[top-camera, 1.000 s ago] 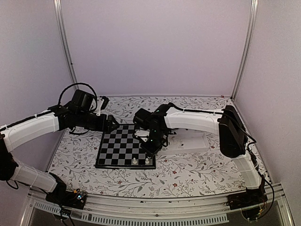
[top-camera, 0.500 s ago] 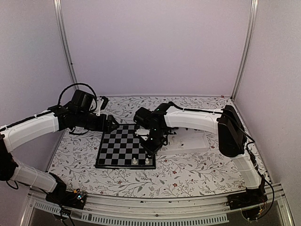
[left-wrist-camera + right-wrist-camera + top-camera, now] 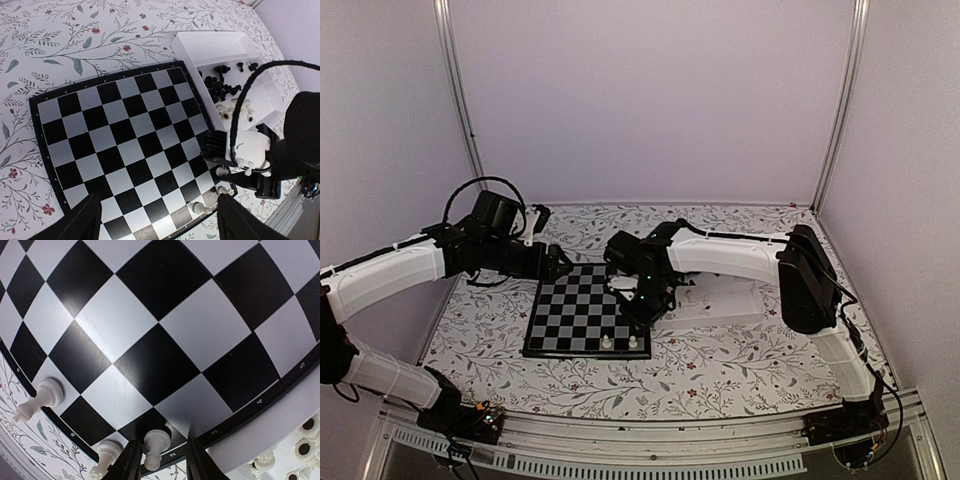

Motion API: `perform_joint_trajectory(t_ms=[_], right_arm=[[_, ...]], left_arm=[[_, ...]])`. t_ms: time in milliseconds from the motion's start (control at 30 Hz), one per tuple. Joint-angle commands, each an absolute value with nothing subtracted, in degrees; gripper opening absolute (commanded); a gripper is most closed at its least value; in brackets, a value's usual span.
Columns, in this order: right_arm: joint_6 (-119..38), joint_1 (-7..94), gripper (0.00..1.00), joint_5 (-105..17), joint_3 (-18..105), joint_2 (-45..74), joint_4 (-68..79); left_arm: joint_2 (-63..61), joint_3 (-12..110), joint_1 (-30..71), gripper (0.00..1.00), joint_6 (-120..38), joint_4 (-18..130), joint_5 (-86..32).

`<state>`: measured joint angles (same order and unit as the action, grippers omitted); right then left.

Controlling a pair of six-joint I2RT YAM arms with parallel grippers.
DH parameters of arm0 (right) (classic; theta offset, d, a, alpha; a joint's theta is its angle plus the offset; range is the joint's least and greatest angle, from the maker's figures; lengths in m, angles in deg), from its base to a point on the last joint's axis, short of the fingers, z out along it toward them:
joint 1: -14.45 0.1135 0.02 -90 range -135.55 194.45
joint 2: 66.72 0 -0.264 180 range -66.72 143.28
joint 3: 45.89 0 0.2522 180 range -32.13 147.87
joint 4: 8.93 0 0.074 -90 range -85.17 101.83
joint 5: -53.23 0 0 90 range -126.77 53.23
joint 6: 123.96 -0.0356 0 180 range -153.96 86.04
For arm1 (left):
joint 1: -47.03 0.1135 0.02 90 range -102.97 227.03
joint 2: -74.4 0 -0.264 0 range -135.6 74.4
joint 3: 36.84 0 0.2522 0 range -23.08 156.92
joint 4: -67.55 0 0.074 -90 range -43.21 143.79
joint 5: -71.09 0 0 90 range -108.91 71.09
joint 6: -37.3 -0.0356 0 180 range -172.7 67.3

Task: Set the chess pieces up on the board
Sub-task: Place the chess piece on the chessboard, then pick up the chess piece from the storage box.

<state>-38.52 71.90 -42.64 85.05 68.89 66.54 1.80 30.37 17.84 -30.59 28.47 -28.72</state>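
Note:
The board (image 3: 575, 312) lies flat between the arms. Three white chess pieces stand in its near right corner: a pawn (image 3: 158, 441), a second piece (image 3: 104, 458) and a third (image 3: 44, 398). My right gripper (image 3: 163, 463) hangs low over that corner, open. The pawn stands between its fingers, close to the left one, with a clear gap to the right one. My left gripper (image 3: 161, 226) is open and empty, held high over the board (image 3: 115, 130). From there the same white pieces (image 3: 199, 207) show beside the right gripper (image 3: 235, 176).
A white two-compartment tray (image 3: 725, 308) lies against the board's right edge. It holds several black pieces (image 3: 220, 83) in one compartment and white ones (image 3: 241, 113) in the other. The right arm (image 3: 730, 255) reaches over the tray. A flowered cloth (image 3: 720, 365) covers the table.
The right gripper's jaws have parted and let go of the white pawn, which now stands on the board. Neither arm has visibly shifted.

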Motion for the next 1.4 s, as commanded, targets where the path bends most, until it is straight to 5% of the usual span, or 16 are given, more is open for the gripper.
perform_joint_trajectory(t_ms=[0,267,667,967,1367], right_arm=[[-40.52,70.21,0.34,-40.35,86.43,65.44,67.1],[-38.87,67.11,0.36,-44.17,83.37,58.93,64.99],[-40.12,56.27,0.29,-42.59,61.98,47.98,55.72],[-39.96,50.99,0.2,-42.91,55.86,48.47,51.58],[-38.62,50.4,0.2,-44.75,55.67,51.5,52.24]], left_arm=[[2.26,30.86,18.6,0.81,-30.05,28.27,-28.58],[-0.2,32.6,18.61,0.81,-28.73,28.75,-29.93],[-8.59,40.09,17.6,0.8,-27.99,29.67,-32.71],[-13.15,43.72,14.45,0.78,-29.79,30.74,-35.0],[-15.05,44.97,13.64,0.78,-31.61,31.12,-36.97]])
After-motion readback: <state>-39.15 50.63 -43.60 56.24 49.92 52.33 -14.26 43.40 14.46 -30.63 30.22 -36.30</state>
